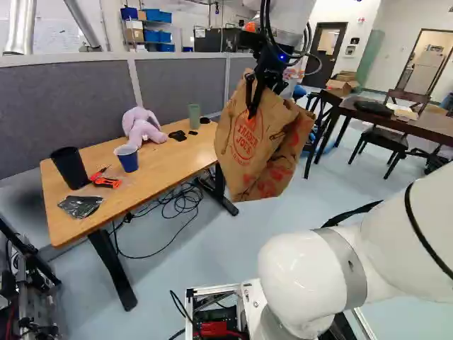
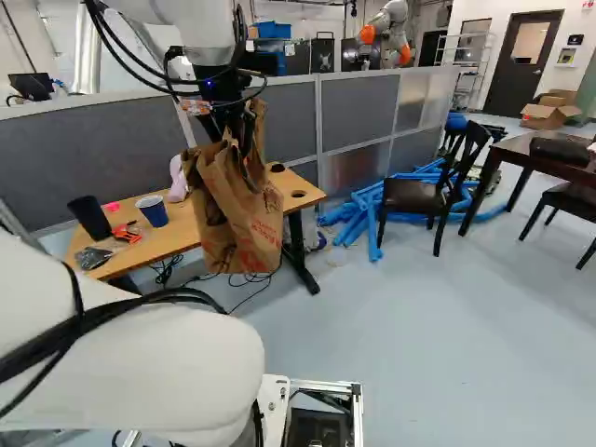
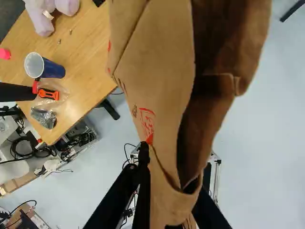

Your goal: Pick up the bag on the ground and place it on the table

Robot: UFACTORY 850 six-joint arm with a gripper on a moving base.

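In the left base view my gripper (image 1: 253,99) points down with its fingers closed on the brown paper bag (image 1: 244,149). The bag hangs in the air, crumpled, in front of the near right end of the wooden table (image 1: 170,170); the right base view shows the same bag (image 2: 244,209) hiding part of the tabletop. In the wrist view the paper runs between the two black fingers of the gripper (image 3: 175,164) and spreads out ahead of them, with the tabletop (image 3: 88,62) off to one side and floor beneath. The orange pads are hidden.
The tabletop holds a purple plush toy (image 1: 141,126), a blue cup (image 1: 127,157), a black cup (image 1: 69,167), an orange tool (image 1: 106,182) and a green cup (image 1: 194,115). Grey partitions (image 2: 102,168) stand behind. Dark chairs (image 2: 424,196) and blue tubes (image 2: 372,209) lie further right.
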